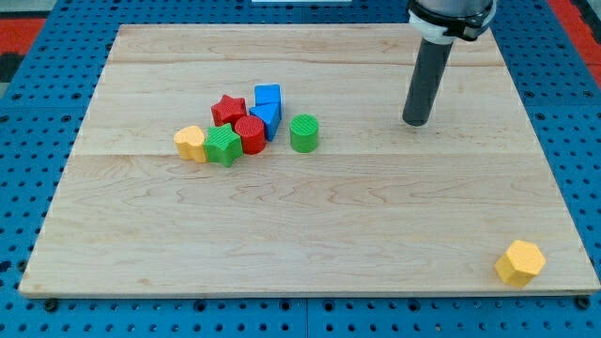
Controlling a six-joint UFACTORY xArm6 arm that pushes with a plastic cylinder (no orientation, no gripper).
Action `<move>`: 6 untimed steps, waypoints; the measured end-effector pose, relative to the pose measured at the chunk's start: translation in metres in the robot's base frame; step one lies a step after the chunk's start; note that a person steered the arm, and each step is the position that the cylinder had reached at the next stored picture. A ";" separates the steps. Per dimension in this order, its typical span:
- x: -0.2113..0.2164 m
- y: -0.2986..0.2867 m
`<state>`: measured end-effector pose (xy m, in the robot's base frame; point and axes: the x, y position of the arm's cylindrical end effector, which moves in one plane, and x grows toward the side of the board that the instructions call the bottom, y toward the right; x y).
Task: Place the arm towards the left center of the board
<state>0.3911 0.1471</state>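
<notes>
The wooden board (310, 225) is filling most of the view, lying on a blue pegboard surface (38, 84) with a red patch (28, 19) showing at the view's top left corner. The dark rod is coming down from the view's top at about one o'clock from the board's middle, and my tip (416, 123) is resting on the wood there, well apart from every block; it is a plain rod end, with no jaws to spread or press together. The left centre of the board, at nine o'clock, is lying far from my tip, beyond the cluster. That cluster is sitting at about ten o'clock from the board's middle: a blue cube (268, 96) and a second blue block (267, 120) touching below it, a red star (228, 110), a red cylinder (250, 134), a green star (223, 145) and a yellow heart-like block (191, 143) at its nine o'clock edge. A green cylinder (304, 133) is standing just beside the cluster at three o'clock. A yellow hexagonal block (519, 262) is sitting alone at five o'clock.
</notes>
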 end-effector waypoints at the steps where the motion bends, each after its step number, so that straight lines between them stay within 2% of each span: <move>1: 0.000 0.001; 4: -0.018 -0.017; 6: -0.009 0.005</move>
